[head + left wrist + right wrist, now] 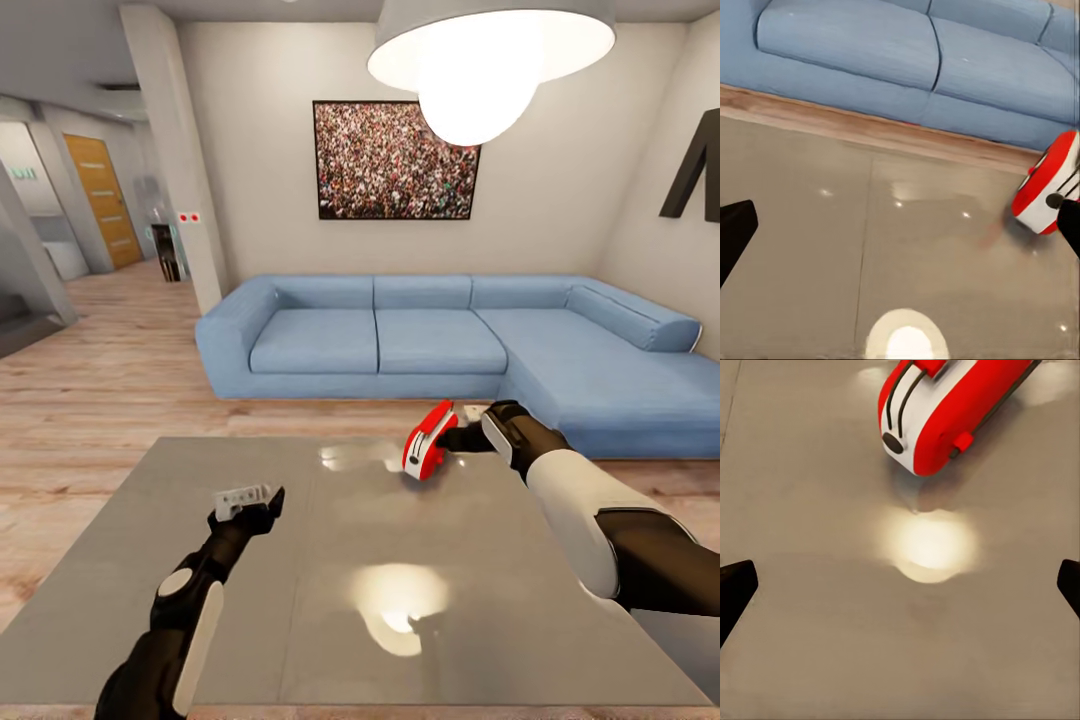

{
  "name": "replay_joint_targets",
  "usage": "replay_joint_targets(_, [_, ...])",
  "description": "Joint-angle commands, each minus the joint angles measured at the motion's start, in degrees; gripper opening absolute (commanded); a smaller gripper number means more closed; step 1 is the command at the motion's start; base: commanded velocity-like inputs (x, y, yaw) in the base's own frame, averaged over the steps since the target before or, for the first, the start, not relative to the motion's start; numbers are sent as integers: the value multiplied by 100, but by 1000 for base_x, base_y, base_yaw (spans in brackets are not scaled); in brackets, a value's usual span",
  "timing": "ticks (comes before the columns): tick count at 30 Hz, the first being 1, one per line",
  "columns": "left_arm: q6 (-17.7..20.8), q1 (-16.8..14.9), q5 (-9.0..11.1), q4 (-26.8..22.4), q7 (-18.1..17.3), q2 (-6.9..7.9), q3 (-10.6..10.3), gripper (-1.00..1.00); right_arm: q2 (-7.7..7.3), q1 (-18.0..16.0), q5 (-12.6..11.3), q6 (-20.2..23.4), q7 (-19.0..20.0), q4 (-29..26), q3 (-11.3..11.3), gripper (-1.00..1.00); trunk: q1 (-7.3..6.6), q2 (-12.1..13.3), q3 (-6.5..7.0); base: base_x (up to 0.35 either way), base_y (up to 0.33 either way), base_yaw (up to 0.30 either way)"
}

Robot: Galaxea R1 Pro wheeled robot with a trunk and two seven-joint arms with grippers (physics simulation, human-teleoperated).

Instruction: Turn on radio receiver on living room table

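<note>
The red radio receiver [426, 441] with white trim stands tilted on its edge at the far right part of the grey table [300, 600]. My right gripper [463, 428] hovers just to its right, open. In the right wrist view the radio receiver [945, 412] lies beyond the spread fingertips [735, 589], with bare table [810, 660] between them. My left gripper [250, 503] is open over the table's left half, holding nothing. Its wrist view shows the radio receiver [1050, 184] off to one side, beside one dark fingertip [1069, 225].
A blue L-shaped sofa [400, 335] stands behind the table across a strip of wood floor [100, 390]. A framed crowd picture [395, 160] hangs above it. A lit pendant lamp [490, 60] hangs close overhead. A pillar [180, 170] and a hallway lie to the left.
</note>
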Motion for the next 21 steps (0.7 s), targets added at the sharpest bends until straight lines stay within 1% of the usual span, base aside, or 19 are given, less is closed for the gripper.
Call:
replay_joint_targets(1, [83, 0, -1, 6, 2, -1, -52, 100, 0, 0, 3, -17, 47, -13, 0, 100, 0, 0, -10, 0, 0, 0])
replay_joint_targets(4, [360, 0, 10, -3, 12, -10, -113, 100, 0, 0, 5, -37, 101, -75, -6, 100, 0, 0, -37, 0, 0, 0])
replay_joint_targets(5, [568, 0, 15, -8, 27, -19, -138, 100, -6, 0, 5, -44, 119, -176, -13, 100, 0, 0, -47, 0, 0, 0])
replay_joint_targets(9, [644, 0, 1, -11, 29, -19, -148, 100, -8, 0, 11, -49, 118, -231, 1, 100, 0, 0, -84, 0, 0, 0])
replay_joint_targets(18, [669, 0, -13, -23, 7, -26, -162, 100, -16, 0, 56, -64, 101, -239, 23, 100, 0, 0, -168, 0, 0, 0])
replay_joint_targets(21, [677, 0, -15, -27, 6, -16, -270, 100, -17, 0, 62, -64, 101, -238, 19, 100, 0, 0, -195, 0, 0, 0])
